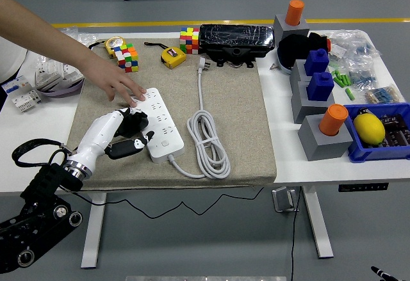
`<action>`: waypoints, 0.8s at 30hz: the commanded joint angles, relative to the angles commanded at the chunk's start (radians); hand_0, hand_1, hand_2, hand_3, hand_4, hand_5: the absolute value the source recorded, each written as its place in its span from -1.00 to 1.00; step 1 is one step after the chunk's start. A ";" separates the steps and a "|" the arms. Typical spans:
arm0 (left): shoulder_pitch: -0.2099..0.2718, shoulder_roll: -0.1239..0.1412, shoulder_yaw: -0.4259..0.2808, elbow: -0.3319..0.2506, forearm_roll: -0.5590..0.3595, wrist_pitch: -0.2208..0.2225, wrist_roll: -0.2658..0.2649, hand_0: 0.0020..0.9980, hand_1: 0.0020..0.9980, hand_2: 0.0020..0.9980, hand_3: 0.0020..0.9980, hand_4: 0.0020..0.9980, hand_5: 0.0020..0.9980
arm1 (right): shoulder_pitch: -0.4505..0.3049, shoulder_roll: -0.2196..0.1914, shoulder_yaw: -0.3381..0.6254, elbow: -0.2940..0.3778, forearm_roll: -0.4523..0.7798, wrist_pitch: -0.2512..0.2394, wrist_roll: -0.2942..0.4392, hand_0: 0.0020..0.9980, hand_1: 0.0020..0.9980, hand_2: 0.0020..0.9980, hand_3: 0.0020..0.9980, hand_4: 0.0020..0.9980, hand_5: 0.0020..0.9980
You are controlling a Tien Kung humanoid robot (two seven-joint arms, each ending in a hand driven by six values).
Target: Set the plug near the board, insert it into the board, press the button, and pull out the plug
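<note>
A white power strip (pixel 158 125) lies on the beige mat (pixel 237 121), its far end held down by a person's hand (pixel 112 79). My left hand (pixel 130 132) is at the strip's left edge, fingers curled around a small black plug (pixel 134 122) that is hard to tell apart from the black fingers. The plug is right beside the strip's sockets; I cannot tell whether it touches them. The strip's own white cable (pixel 208 141) lies coiled to the right, ending in a white plug (pixel 201 64) at the back.
Rubik's cubes (pixel 126 56), a yellow tape measure (pixel 172 56) and a black box (pixel 236 40) stand at the back. Grey blocks with orange and blue tops (pixel 318 89) and a blue bin (pixel 383 134) are on the right. White boxes (pixel 25 89) sit at the far left.
</note>
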 joint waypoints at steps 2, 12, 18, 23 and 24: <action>-0.007 -0.004 0.004 0.002 -0.002 -0.005 0.000 0.58 0.60 0.54 0.36 0.42 -0.01 | -0.001 0.000 0.000 0.000 0.000 0.000 0.000 0.30 0.29 0.28 0.12 0.97 0.10; -0.040 -0.025 0.022 0.027 -0.009 -0.020 0.009 0.57 0.60 0.53 0.36 0.43 -0.01 | -0.003 0.000 0.009 0.000 -0.001 0.000 0.000 0.30 0.29 0.28 0.12 0.97 0.10; -0.060 -0.041 0.028 0.052 -0.025 -0.023 0.013 0.57 0.59 0.52 0.35 0.43 -0.01 | -0.004 0.001 0.013 0.001 -0.002 0.000 0.000 0.30 0.29 0.28 0.12 0.97 0.10; -0.069 -0.051 0.026 0.060 -0.029 -0.024 0.014 0.57 0.58 0.52 0.35 0.43 -0.01 | -0.005 0.003 0.014 0.000 -0.002 0.000 0.000 0.30 0.29 0.28 0.12 0.97 0.10; -0.070 -0.052 0.026 0.061 -0.031 -0.024 0.014 0.57 0.58 0.52 0.35 0.43 -0.01 | -0.005 0.003 0.014 0.000 -0.002 0.000 0.000 0.30 0.29 0.28 0.12 0.97 0.10</action>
